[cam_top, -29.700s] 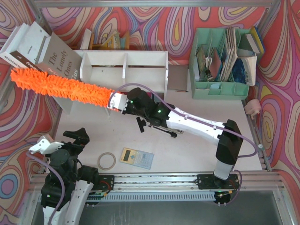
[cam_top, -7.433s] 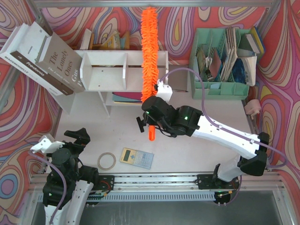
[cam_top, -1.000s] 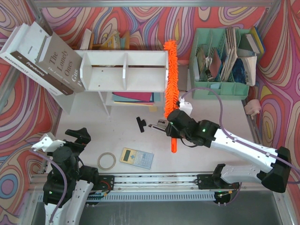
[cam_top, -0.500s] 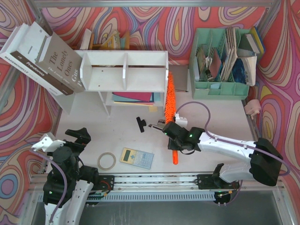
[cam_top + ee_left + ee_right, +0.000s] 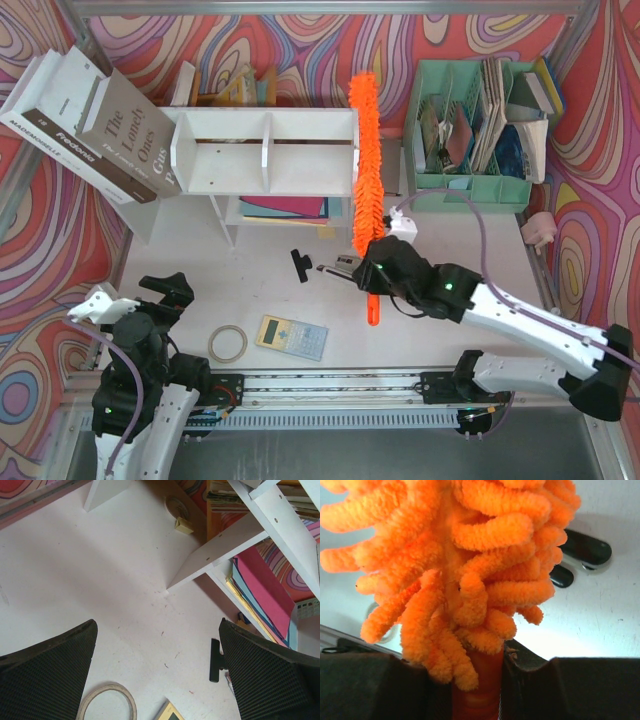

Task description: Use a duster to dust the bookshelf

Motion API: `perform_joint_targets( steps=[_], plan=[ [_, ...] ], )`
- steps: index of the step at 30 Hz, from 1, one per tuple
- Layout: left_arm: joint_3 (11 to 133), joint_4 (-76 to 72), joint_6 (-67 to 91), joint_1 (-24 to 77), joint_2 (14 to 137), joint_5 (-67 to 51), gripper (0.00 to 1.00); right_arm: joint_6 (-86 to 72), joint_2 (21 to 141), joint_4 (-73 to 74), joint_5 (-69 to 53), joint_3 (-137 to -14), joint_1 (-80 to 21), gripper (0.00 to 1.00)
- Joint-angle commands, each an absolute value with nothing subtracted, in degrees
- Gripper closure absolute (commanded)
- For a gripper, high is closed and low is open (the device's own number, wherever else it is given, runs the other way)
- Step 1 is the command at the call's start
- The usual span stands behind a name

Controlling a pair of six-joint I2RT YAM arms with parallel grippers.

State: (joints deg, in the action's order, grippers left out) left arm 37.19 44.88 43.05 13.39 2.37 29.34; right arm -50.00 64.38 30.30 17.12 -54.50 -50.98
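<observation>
The right fingers (image 5: 380, 270) are closed to a narrow gap around the thin orange handle of the duster (image 5: 363, 170), gripping it just below the fluffy head; in the right wrist view the orange strands fill the space above the two dark pads. The short free end of the handle sticks out toward the near side, over the counter (image 5: 450, 240). The fluffy head runs away from the fingers toward the far side, along the right end of the bookshelf (image 5: 265, 125), with its tip reaching past the top board; whether the strands touch the end panel cannot be told. Just left of the right fingers a stapler (image 5: 335, 268) lies on the counter, in front of the shelf's lower right compartment, where flat coloured folders (image 5: 285, 207) are stacked. To the right of the duster stands a green file organizer (image 5: 470, 185) stuffed with papers, leaving only a narrow lane between it and the shelf. A small pink object (image 5: 540, 228) sits at the right edge of the counter. Large books (image 5: 110, 125) lean against the shelf's left end. The left fingers (image 5: 47, 672) are spread wide with nothing between them, hanging above the near left part of the counter, well apart from the duster. A tape ring (image 5: 228, 343) and a calculator (image 5: 291, 336) lie near them.
</observation>
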Motion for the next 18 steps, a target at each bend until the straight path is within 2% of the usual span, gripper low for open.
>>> perform_joint_targets(
  steps=[1,18],
  plan=[
    [36.5,43.9,42.6,12.9,2.2,29.0,0.02,-46.1,60.4,27.6,21.8,-55.7,-51.2,1.0],
    [36.4,43.8,42.5,12.9,2.6,28.7,0.01,-52.1,71.4,23.9,14.1,-44.0,-51.2,1.0]
  ],
)
